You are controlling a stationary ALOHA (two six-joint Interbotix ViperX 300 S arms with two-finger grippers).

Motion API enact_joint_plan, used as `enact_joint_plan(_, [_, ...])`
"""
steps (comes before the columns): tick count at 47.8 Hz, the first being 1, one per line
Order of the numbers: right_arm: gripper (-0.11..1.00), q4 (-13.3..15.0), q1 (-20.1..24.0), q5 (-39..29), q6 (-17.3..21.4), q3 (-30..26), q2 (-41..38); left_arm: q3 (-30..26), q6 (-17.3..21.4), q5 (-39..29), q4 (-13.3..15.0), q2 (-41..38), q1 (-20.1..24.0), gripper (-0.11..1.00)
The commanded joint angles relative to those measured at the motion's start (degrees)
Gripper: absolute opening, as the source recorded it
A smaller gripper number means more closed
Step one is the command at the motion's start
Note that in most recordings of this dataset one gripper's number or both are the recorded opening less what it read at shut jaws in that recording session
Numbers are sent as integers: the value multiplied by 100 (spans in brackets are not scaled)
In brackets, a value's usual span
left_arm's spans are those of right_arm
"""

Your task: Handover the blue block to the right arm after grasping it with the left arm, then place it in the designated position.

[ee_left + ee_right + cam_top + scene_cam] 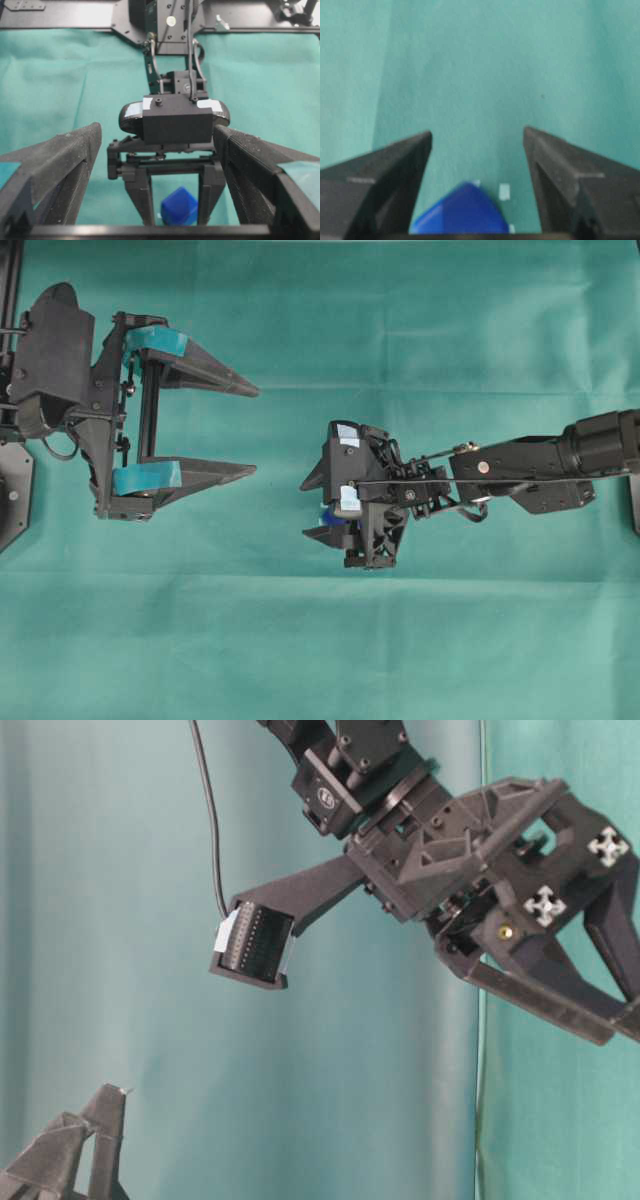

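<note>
The blue block [460, 212] sits low between the fingers of my right gripper [476, 131], whose jaws stand open wider than the block, with a gap on one side. It looks tilted, a corner up, in the left wrist view [179, 206]. Small white marks of the designated position [504, 191] show on the green cloth right beside the block. In the overhead view the block [328, 512] peeks out under the right gripper [304, 510]. My left gripper [256, 431], teal-taped, stands wide open and empty to the left, pointing at the right one.
Green cloth [450, 640] covers the whole table. The right arm's body [540, 465] stretches in from the right edge. The left arm's mount [19, 473] fills the left edge. A left fingertip [105, 1105] pokes into the table-level view's lower left.
</note>
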State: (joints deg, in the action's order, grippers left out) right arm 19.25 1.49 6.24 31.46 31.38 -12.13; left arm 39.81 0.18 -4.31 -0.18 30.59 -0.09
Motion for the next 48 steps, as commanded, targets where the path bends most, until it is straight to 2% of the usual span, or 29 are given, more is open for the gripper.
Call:
enact_joint_plan(1, [69,-18,-9,44,9,-132,88,-167,9,26,0,44,9,100])
enact_joint_plan(15, [70,-9,-9,-44,-18,-141,272,-167,9,26,0,44,9,100])
enact_joint_plan(28, [70,176,-62,-879,-97,-141,1345,-167,9,26,0,44,9,100])
enact_joint_plan(48, [69,501,-97,-1793,-97,-141,2971,-176,9,26,0,44,9,100])
